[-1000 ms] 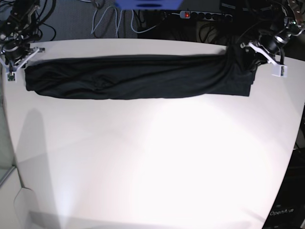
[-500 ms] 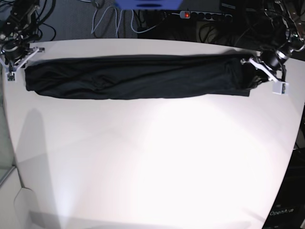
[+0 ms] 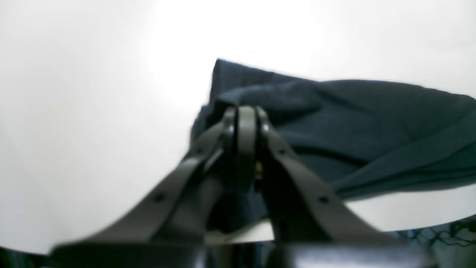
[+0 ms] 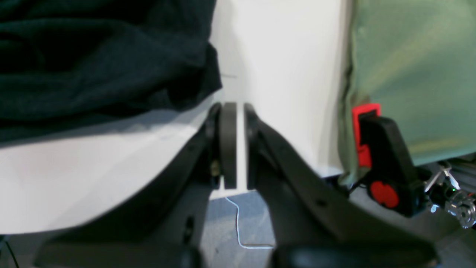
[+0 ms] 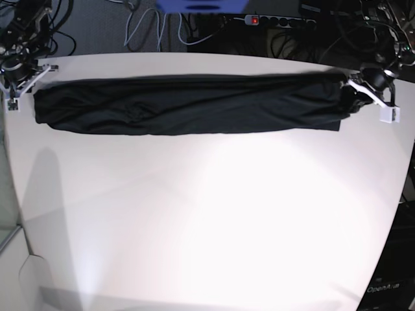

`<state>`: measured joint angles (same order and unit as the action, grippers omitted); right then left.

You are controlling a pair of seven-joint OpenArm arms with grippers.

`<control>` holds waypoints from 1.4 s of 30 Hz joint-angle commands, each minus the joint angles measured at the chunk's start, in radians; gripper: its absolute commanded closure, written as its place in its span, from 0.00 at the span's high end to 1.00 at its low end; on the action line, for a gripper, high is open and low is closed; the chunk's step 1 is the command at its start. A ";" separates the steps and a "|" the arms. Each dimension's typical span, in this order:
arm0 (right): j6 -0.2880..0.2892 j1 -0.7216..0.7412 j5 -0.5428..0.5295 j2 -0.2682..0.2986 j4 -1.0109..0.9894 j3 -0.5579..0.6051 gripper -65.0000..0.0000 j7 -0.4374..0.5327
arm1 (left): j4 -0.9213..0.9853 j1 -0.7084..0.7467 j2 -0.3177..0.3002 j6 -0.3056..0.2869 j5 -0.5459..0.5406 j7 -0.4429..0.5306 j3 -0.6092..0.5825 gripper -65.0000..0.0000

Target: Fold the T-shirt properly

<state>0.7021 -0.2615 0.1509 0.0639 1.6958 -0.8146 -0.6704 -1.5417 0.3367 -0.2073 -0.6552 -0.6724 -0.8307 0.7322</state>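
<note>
- Readable text: only "OpenArm" (image 5: 387,289) on dark gear below the white table's (image 5: 207,220) near right corner; T-shirt (image 5: 188,105) plain black, no print.
- Table glossy, strong glare mid-surface; power strip (image 5: 272,21) with red switch and cables behind its far edge; grey floor; red-and-black clamp (image 4: 383,163) beside table edge in right wrist view.
- T-shirt lies as a long band along table's far edge, end to end.
- My left gripper (image 3: 243,111) fingers pressed together over the shirt's end; can't tell if cloth is pinched, view blurred.
- My right gripper (image 4: 233,108) nearly closed, thin gap, nothing between, just beside shirt's other end.
</note>
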 commanded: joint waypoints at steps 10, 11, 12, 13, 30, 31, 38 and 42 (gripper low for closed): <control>-0.004 0.001 -0.004 0.015 0.017 -0.002 0.07 0.015 | -0.012 -0.004 -0.016 -0.007 -0.019 0.030 0.007 0.00; -0.004 0.000 -0.004 0.015 0.017 -0.002 0.07 0.015 | -0.012 -0.004 -0.016 -0.007 -0.019 0.030 0.007 0.00; -0.004 0.000 -0.004 0.015 0.017 -0.002 0.07 0.015 | -0.012 -0.004 -0.016 -0.007 -0.019 0.030 0.007 0.00; -0.004 0.000 -0.004 0.015 0.017 -0.002 0.07 0.015 | -0.012 -0.004 -0.014 -0.007 -0.019 0.030 0.008 0.05; -0.004 0.004 -0.004 0.023 0.068 0.100 0.07 0.015 | -0.013 0.003 0.013 -0.043 -0.031 0.021 0.128 0.67; -0.004 0.011 -0.004 0.023 0.068 0.108 0.07 0.015 | -0.013 0.006 0.013 -0.043 -0.025 0.020 0.128 0.67; -0.004 0.038 -0.003 0.038 0.066 0.122 0.09 0.005 | -0.012 0.028 0.015 -0.043 -0.022 0.020 0.123 0.67; -0.004 0.035 -0.003 0.041 0.065 0.122 0.21 0.010 | -0.010 0.025 0.016 -0.043 -0.027 0.020 0.120 0.67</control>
<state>0.7025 -0.2283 0.1570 0.0910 1.7432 -0.6903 -0.6796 -1.5387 0.3645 -0.1787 -0.6888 -0.6785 -0.8341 0.8471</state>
